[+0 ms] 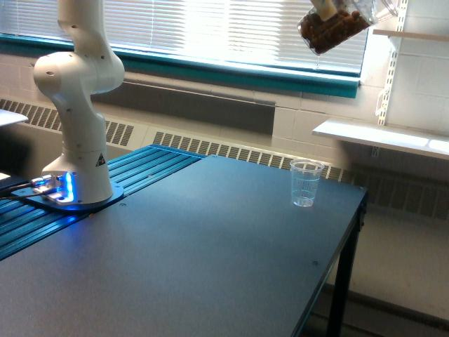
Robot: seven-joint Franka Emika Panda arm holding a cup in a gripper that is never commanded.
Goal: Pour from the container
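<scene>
The container (335, 27), a clear rounded vessel holding brown lumps, hangs tilted in the air at the top of the exterior view's right, its closed end pointing down-left. Only a pale bit of my gripper (325, 7) shows at the frame's top edge, gripping the container; the rest is cut off. A small clear plastic cup (306, 183) stands upright and empty on the dark table (210, 253) near its far right corner. The container is far above the cup and a little to its right.
The arm's white base (78, 140) stands on the table's left side beside blue ribbed rails (140, 168). White wall shelves (382, 137) jut out beyond the table's right edge. A window with blinds spans the back.
</scene>
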